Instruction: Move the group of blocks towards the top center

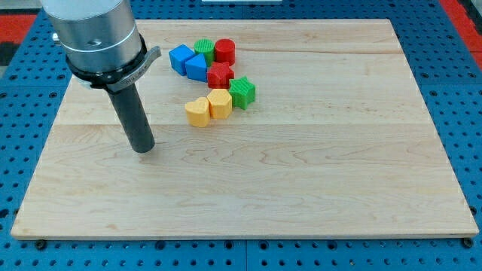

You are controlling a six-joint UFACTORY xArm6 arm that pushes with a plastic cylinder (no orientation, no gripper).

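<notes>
A tight group of blocks lies on the wooden board near the view's top, a little left of centre. It holds a blue cube, a second blue block, a green round block, a red cylinder, a red star-like block, a green star-like block, a yellow heart-like block and a yellow-orange block. My tip rests on the board to the left of and below the group, apart from the yellow heart-like block.
The arm's grey cylindrical body fills the view's top left, above the rod. The board sits on a blue perforated table. A red area shows at the top left corner.
</notes>
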